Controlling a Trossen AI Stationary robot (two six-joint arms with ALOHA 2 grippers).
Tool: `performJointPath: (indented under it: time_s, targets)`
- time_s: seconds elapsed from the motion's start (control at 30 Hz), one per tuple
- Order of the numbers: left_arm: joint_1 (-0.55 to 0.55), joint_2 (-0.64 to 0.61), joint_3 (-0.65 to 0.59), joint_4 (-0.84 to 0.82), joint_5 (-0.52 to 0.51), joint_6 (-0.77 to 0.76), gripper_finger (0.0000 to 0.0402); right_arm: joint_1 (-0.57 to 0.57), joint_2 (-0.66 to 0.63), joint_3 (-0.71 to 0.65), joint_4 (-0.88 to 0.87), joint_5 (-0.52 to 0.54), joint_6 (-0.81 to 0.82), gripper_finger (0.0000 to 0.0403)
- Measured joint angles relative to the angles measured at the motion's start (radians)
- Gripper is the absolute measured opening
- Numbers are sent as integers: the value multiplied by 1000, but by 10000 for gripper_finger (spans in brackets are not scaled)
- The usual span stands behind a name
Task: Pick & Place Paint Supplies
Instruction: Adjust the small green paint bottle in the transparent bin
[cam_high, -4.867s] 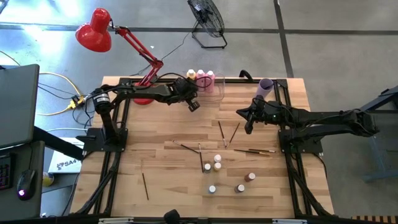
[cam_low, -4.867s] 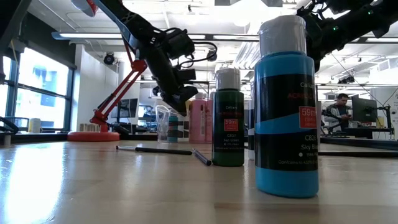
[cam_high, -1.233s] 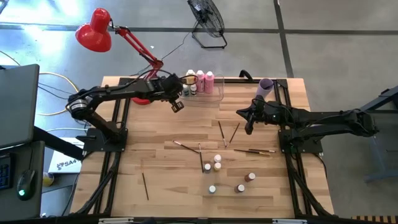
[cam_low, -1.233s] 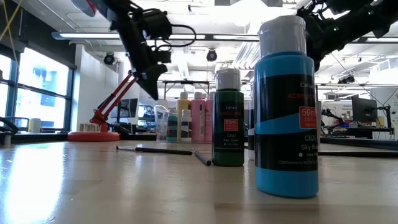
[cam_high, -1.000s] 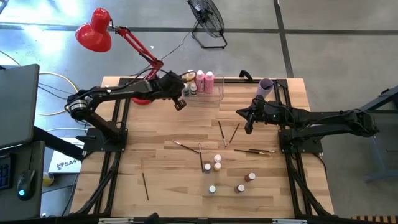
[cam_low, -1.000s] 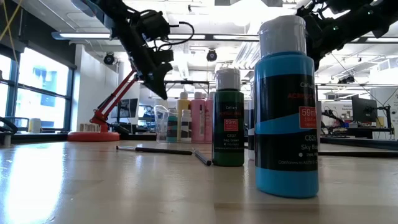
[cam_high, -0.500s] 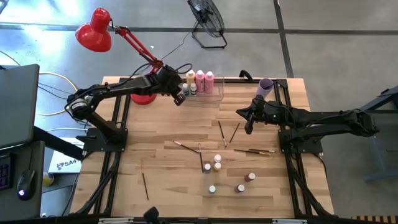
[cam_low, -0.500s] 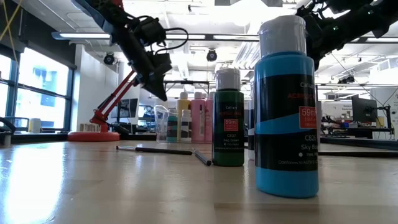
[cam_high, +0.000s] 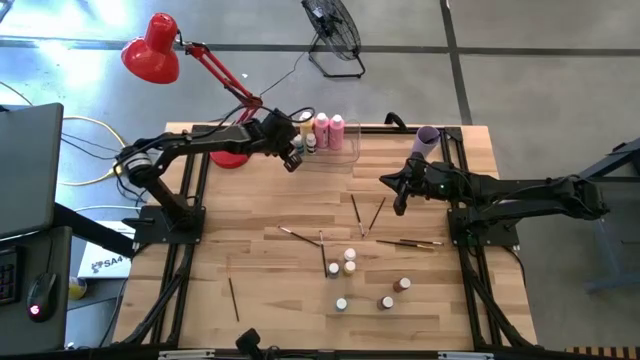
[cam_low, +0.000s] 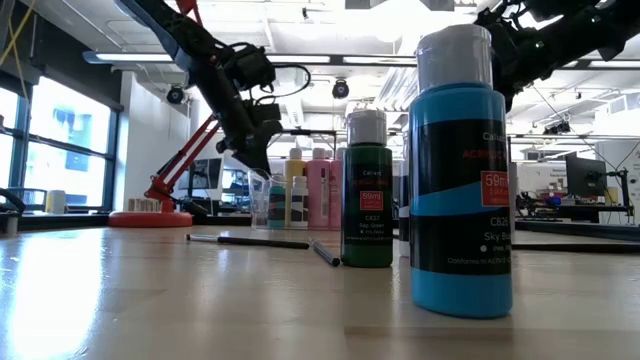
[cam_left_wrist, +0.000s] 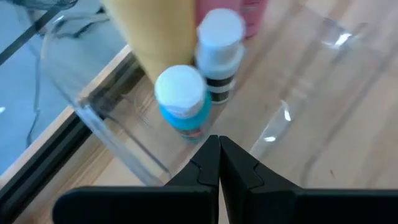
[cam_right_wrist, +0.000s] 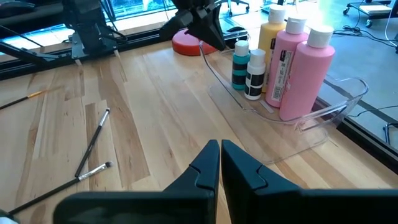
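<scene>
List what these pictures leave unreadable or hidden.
- Small bottles, high view: too small to tell colours.
- Bin, low view: its right part hidden behind the green bottle.
- Yellow bottle, left wrist view: top cut off by the edge.
- Brushes, high view: bristles too thin to see.

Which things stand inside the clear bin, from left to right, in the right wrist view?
Teal small bottle → white-and-black small bottle → yellow-orange bottle → pink bottle → nearest pink bottle, all in the clear bin.
</scene>
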Motion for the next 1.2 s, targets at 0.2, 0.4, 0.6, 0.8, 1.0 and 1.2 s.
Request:
performJointPath:
  time_s: [0.2,0.4,0.6,0.8,1.0,1.2]
  targets:
    - [0,2,0,6,-134,-15,0,0,0,0,3,0,0,8]
    - [0,7,0,15,-118,-15,0,0,0,0,4,0,0,8]
    - [0,27,1,33,-109,-15,0,0,0,0,4,0,0,8]
    - [0,58,3,61,-114,-7,0,0,0,0,4,0,0,8]
    - [0,61,1,63,-123,-7,0,0,0,0,3,0,-2,8]
    - [0,61,1,66,-123,-8,0,0,0,0,3,0,-12,8]
